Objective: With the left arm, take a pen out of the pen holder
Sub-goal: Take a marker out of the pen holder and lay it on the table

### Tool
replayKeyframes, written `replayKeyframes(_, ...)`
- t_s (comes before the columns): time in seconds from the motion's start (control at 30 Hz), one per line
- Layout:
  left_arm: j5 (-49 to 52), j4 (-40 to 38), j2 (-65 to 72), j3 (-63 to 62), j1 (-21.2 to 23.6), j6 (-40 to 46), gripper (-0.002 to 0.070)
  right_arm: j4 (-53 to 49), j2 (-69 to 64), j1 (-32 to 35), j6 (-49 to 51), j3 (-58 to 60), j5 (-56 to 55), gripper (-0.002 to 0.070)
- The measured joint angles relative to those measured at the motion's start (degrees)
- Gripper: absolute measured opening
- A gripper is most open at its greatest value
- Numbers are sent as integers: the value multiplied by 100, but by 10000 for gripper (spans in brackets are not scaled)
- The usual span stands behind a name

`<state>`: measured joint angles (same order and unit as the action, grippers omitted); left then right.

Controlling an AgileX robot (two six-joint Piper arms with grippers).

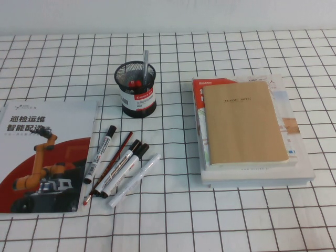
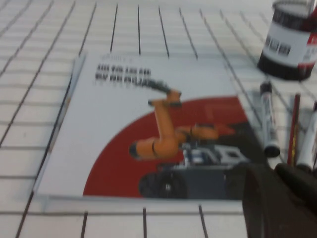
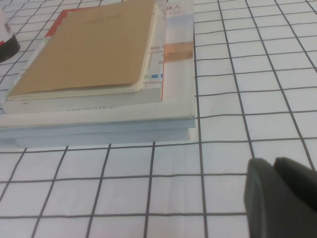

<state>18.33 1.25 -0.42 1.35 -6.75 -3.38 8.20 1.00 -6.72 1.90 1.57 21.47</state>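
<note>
Holder [image 1: 136, 90] mid-desk [image 1: 210, 220], pen [image 1: 146, 62] standing in it. Markers [image 1: 124, 168] lie before holder. Brochure [image 1: 42, 152] left of markers. Book stack [image 1: 252, 173] right, notebook [image 1: 244, 123] on top.

A desk laid out with office goods, most likely in a robotics lab or test room; a white cloth [image 1: 236, 220] ruled in a black grid covers the table, as on a staged bench; a mesh pen holder [image 1: 137, 89] holds pens [image 1: 146, 63]; markers [image 1: 126, 168] lie loose beside it; books [image 1: 252, 168] are stacked with a tan notebook [image 1: 244, 123] on top; a brochure [image 1: 42, 157] with Chinese print shows an orange robot arm; a plain white wall [image 1: 157, 16] stands behind.
</note>
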Motion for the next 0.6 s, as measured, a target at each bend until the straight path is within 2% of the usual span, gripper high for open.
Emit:
replayKeyframes(0.13, 305, 0, 0, 2, 0, 38, 0, 0, 0, 0, 0, 0, 0, -14)
replayKeyframes(0.6, 331, 0, -9, 2, 0, 38, 0, 0, 0, 0, 0, 0, 0, -14)
